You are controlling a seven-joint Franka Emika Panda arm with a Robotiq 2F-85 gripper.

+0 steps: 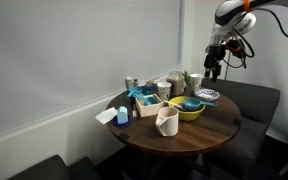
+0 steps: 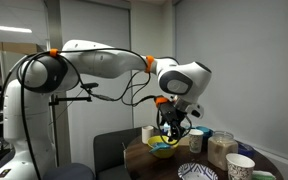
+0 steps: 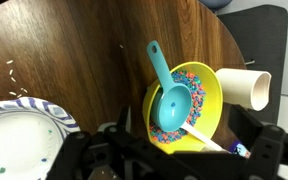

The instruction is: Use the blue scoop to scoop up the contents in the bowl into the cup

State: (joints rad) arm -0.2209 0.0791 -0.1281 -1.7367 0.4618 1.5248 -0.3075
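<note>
The yellow-green bowl (image 3: 217,92) stands on the round wooden table and shows in both exterior views (image 1: 184,114) (image 2: 162,152). The blue scoop (image 3: 168,92) lies in it, handle pointing over the rim, on loose purplish and multicoloured bits (image 3: 192,74). A pale stick-like utensil (image 3: 200,134) also rests in the bowl. The off-white cup (image 3: 246,86) stands just beside the bowl in the wrist view; in an exterior view (image 1: 167,121) it stands at the table's front. My gripper (image 1: 214,66) (image 3: 169,162) hangs well above the bowl, open and empty.
A dotted white paper plate with blue pattern (image 1: 207,95) sits next to the yellow bowl. Cups, jars and boxes (image 1: 149,92) crowd the table's back. Dark chairs (image 1: 254,105) surround the table.
</note>
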